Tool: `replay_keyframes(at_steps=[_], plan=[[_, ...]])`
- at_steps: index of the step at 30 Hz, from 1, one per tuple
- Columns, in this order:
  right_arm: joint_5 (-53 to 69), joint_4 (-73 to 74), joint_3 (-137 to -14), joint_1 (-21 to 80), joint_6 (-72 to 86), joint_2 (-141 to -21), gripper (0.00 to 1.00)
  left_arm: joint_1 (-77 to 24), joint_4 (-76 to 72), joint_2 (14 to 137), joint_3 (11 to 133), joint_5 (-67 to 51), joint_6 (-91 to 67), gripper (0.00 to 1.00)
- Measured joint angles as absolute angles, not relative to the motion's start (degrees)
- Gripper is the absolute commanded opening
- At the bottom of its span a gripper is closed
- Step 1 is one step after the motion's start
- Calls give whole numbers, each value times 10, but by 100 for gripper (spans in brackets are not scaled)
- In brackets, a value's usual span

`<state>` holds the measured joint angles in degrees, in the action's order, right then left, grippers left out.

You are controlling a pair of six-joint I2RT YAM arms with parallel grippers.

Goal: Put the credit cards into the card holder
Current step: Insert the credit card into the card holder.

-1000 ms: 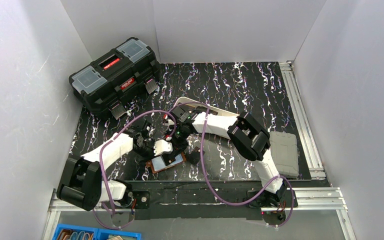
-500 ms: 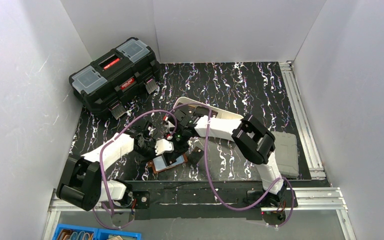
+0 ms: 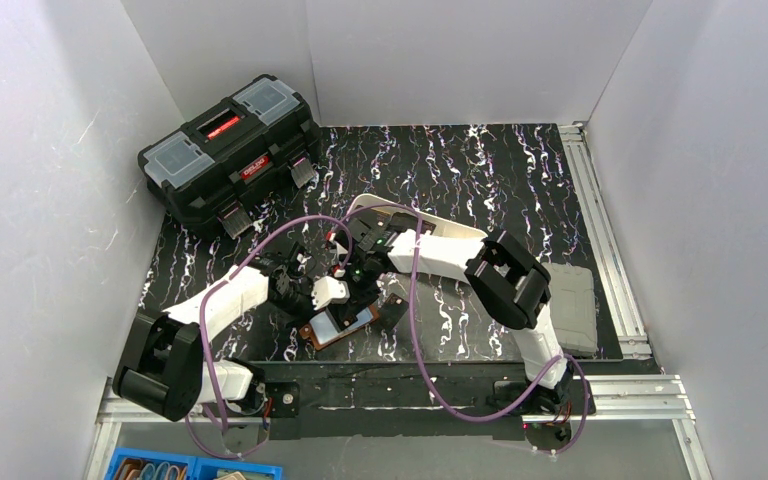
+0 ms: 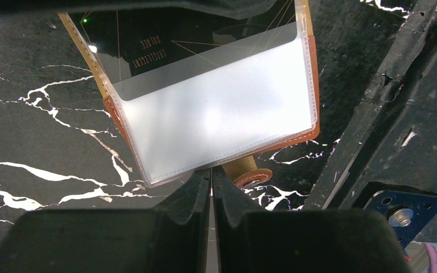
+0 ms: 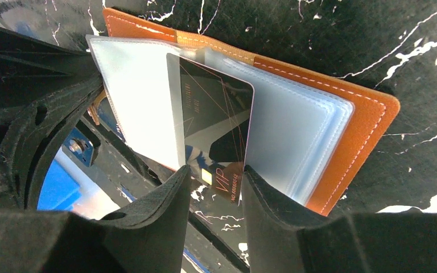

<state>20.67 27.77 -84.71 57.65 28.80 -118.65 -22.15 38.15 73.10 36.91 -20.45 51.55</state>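
Lying open on the marbled table (image 3: 460, 170) by its near edge, the card holder (image 5: 370, 119) has one dark credit card (image 5: 210, 114) partway inside a clear sleeve (image 5: 142, 102) (the "VIP" end sticks out). The right gripper (image 5: 216, 187) stands partly spread astride that end. The left gripper (image 4: 211, 182) is pressed closed at the sleeve's edge.

Credit card (image 5: 210, 125) partly in card holder (image 5: 364, 125) (toolbox (image 3: 230, 150) behind, leftward)
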Motion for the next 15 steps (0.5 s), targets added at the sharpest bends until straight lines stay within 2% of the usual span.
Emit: replay_keyframes(at_steps=[15], plan=[[175,270,-827,582,278,-1168,47,-222,386,727,369,-223,503,0]])
